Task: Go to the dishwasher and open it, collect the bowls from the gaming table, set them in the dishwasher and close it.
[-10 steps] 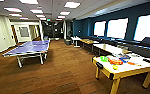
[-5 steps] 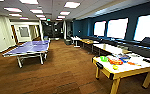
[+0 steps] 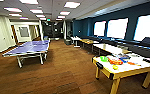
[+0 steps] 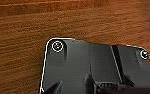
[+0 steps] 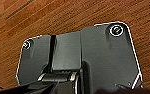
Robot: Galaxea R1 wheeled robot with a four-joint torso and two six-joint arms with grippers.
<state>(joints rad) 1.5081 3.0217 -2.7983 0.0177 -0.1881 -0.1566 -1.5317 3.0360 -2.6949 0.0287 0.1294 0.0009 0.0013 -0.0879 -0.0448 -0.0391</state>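
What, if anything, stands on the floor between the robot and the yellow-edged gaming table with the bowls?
Nothing visible does. The gaming table stands ahead to the right, a green bowl near its closer end, with open wood floor leading up to it. The blue ping-pong table stands off to the left, away from that path.

Ahead on my right stands the gaming table (image 3: pixel 108 69), long, white-topped with a yellow edge and yellow legs. On its top a green bowl (image 3: pixel 103 58) sits near the closer end, among colourful boxes too blurred to tell apart
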